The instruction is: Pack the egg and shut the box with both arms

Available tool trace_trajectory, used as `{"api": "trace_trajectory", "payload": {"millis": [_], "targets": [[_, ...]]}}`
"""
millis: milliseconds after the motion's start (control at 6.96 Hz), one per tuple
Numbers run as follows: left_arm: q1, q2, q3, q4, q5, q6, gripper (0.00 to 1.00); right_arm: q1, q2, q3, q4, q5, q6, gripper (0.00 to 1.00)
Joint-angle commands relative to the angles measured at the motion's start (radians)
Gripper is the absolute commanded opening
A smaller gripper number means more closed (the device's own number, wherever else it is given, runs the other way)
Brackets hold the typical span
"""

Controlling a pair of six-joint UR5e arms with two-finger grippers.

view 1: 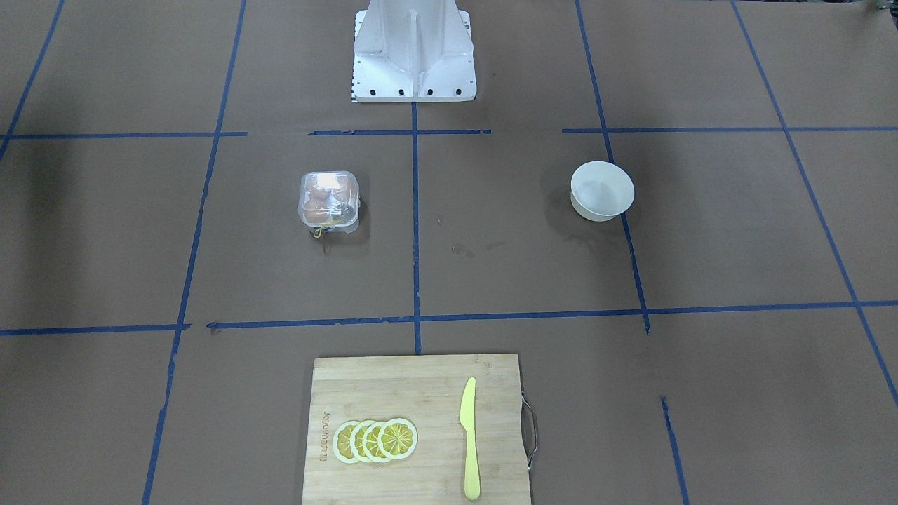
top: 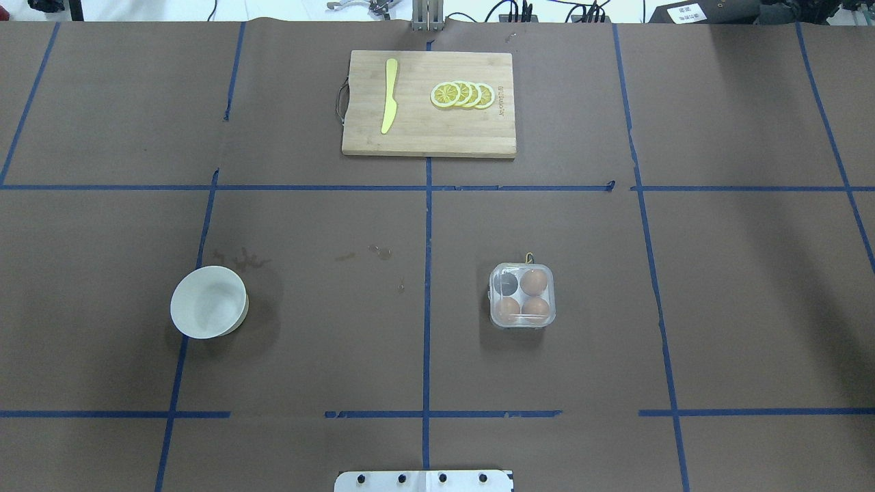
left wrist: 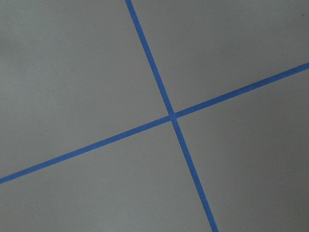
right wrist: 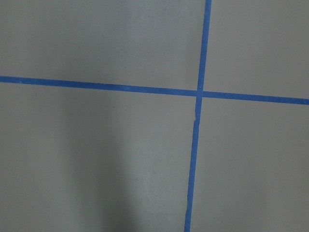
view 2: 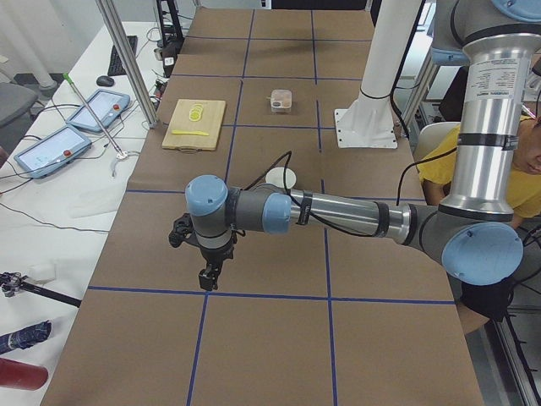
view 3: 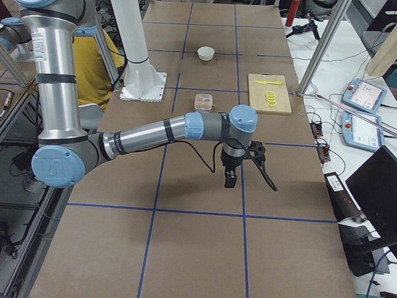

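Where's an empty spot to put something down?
A big bare patch lies between the white bowl and the egg box, reaching up to the cutting board. The strip between the box and the robot's base is free too. The board is crowded: a yellow knife and lemon slices lie on it.

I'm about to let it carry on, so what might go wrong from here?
1. The box is light clear plastic standing free on the paper; with one cup empty, a push on its lid may slide or tip it.
2. Whether the lid is latched cannot be told; lifted, the three eggs might spill.
3. The bowl looks empty, so a reach there for an egg would likely find nothing.
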Motion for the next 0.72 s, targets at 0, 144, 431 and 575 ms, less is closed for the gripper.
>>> {"api": "trace_trajectory", "payload": {"millis": [0, 144, 431, 575], "targets": [[-0.003, -0.015, -0.001, 0.101, -0.015, -0.077, 1.0, 0.016, -0.012, -0.065, 0.0, -0.002, -0.008, 1.0], [-0.003, -0.017, 0.008, 0.112, -0.028, -0.109, 1.0, 0.016, -0.018, -0.07, 0.0, 0.001, -0.008, 1.0], [-0.003, -0.001, 0.006, 0.115, -0.064, -0.123, 1.0, 0.018, -0.024, -0.075, 0.0, -0.005, -0.008, 1.0], [-0.003, -0.001, 0.012, 0.112, -0.064, -0.12, 1.0, 0.022, -0.026, -0.075, 0.001, -0.008, -0.008, 1.0]]}}
